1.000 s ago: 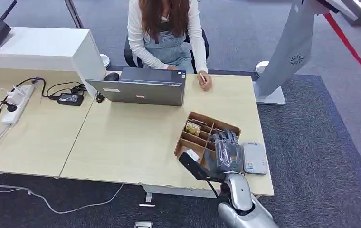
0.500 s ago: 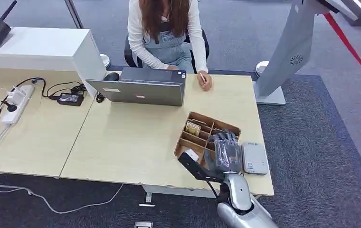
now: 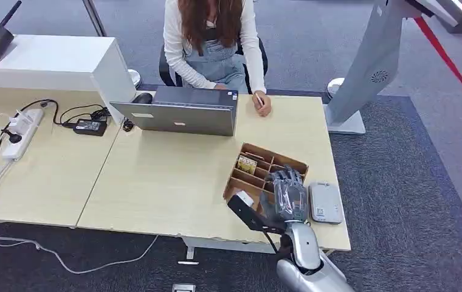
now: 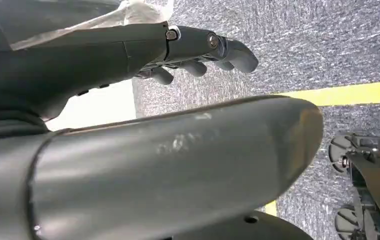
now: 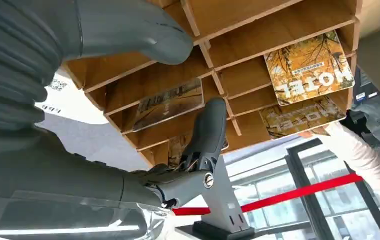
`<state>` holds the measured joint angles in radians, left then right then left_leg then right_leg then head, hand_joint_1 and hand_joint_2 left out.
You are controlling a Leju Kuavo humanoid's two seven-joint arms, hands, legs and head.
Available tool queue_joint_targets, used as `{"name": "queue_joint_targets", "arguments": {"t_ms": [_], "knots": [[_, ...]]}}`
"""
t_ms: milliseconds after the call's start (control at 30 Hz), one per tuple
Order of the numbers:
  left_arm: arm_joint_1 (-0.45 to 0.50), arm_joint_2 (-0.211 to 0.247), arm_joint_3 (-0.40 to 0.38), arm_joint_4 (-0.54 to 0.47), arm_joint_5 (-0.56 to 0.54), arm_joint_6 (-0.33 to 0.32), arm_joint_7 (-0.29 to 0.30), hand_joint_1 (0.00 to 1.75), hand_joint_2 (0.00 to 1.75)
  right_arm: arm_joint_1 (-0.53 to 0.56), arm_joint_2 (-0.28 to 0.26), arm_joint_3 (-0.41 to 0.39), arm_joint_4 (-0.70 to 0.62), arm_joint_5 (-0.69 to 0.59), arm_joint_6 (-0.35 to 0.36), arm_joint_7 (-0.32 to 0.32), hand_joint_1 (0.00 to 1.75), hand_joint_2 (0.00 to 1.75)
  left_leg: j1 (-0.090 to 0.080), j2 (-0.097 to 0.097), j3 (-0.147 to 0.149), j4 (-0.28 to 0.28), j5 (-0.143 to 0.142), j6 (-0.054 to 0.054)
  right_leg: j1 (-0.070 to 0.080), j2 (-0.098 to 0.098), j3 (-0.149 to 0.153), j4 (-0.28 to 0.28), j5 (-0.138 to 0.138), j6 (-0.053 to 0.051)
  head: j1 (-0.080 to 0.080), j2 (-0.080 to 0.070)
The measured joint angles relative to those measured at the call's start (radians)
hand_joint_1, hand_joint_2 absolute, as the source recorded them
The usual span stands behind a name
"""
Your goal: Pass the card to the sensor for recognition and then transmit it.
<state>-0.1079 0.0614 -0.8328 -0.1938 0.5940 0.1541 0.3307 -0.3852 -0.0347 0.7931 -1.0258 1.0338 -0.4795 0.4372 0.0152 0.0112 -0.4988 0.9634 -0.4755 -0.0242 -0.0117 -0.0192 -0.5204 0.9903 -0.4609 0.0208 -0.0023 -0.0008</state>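
In box (image 3: pixel 259 171), four cards (image 5: pixel 308 62) (fingers (image 5: pixel 209 129) reaching)

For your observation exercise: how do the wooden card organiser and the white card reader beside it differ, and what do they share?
The wooden card organiser is brown, open-topped and split into compartments holding cards; the card reader is white, flat and closed. The right hand reaches into the organiser, not onto the reader. Both rest on the table.
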Motion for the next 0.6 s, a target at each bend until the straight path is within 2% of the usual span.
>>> {"name": "queue_joint_targets", "arguments": {"t_ms": [267,600], "knots": [[0.0,0.003,0.0,0.0,0.0,-0.003,0.0,0.0,0.0,0.0,0.005,0.0,0.014,-0.011,-0.004,0.0,0.8,1.75,0.0,0.0,0.0,0.0,0.0,0.0,0.0,0.0,0.0,0.0,0.0,0.0,0.0,0.0],[0.0,0.004,0.0,0.0,0.0,-0.005,0.0,0.0,0.0,0.0,0.005,0.0,0.034,-0.013,-0.011,0.0,0.82,1.75,0.0,0.0,0.0,0.0,0.0,0.0,0.0,0.0,0.0,0.0,0.0,0.0,0.0,0.0]]}}
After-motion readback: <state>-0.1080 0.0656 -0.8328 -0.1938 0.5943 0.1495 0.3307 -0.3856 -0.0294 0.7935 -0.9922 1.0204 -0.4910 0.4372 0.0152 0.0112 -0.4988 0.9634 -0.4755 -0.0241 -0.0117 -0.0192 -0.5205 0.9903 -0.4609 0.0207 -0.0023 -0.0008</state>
